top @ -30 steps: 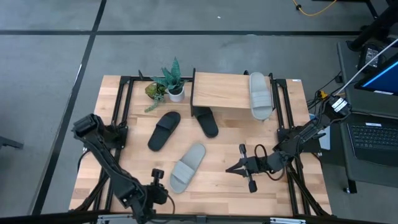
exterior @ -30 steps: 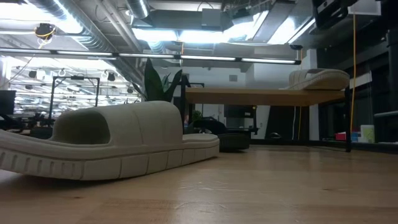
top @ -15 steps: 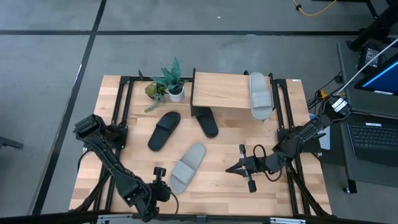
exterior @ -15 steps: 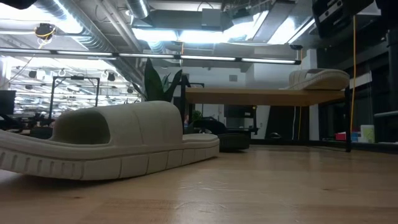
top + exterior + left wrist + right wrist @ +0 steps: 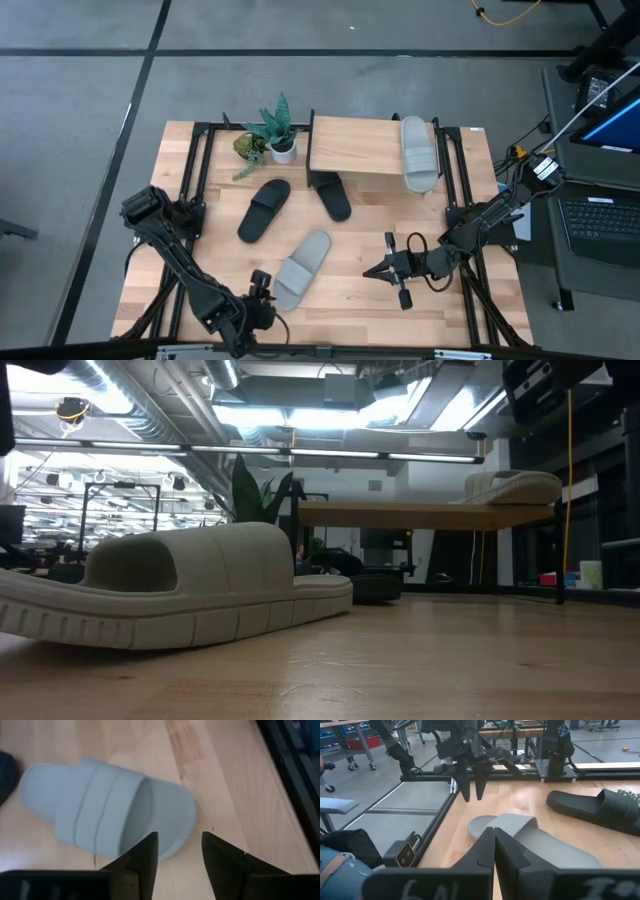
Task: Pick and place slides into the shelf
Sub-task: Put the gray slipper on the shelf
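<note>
Tabletop [image 5: 440, 300]: pale wood, plank grain. Shelf [image 5: 355, 148] top: light wood, thin black frame. Slides: 1 light grey on shelf, right end [image 5: 418, 152]; 1 light grey near centre [image 5: 301, 268]; 2 black, mid-table [image 5: 264, 209] & under shelf edge [image 5: 334, 197]. Plant [image 5: 270, 130]: green leaves, white pot. Arms, L gripper [image 5: 262, 288] & R gripper [image 5: 395, 270]: dark/black. Floor grey w/ black lines.

High view straight down; low view table-level, close behind grey slide [image 5: 180, 595]; wrists share it.
</note>
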Controlling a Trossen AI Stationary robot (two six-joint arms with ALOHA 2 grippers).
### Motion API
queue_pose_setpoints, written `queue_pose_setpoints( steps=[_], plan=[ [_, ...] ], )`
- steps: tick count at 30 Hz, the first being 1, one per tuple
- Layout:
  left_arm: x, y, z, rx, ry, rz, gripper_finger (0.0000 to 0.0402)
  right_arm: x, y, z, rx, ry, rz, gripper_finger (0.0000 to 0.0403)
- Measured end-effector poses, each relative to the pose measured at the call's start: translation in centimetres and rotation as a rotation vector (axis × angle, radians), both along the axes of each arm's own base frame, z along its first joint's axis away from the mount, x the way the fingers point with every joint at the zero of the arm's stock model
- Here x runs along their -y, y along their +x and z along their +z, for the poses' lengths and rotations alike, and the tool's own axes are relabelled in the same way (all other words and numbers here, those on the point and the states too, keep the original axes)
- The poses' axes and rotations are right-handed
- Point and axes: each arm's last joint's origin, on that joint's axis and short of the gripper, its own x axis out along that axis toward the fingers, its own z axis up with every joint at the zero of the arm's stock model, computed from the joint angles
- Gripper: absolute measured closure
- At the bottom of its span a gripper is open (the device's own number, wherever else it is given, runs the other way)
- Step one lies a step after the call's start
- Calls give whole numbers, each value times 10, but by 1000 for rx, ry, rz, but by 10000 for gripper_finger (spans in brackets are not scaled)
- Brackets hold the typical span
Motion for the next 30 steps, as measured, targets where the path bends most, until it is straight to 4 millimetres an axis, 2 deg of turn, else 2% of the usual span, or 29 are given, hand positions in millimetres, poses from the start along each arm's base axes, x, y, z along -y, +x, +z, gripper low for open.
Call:
queue_pose_setpoints(
  steps=[9,16,30],
  plan=[
    [0,19,-20,-53,-22,-56,258,0,0,-1,-13,-11,0,394],
    [-4,27,-37,-131,-31,-55,274,0,0,-3,-21,-18,0,394],
    [-10,33,-38,-131,-34,-32,308,0,0,-3,-21,-18,0,394]
  ],
)
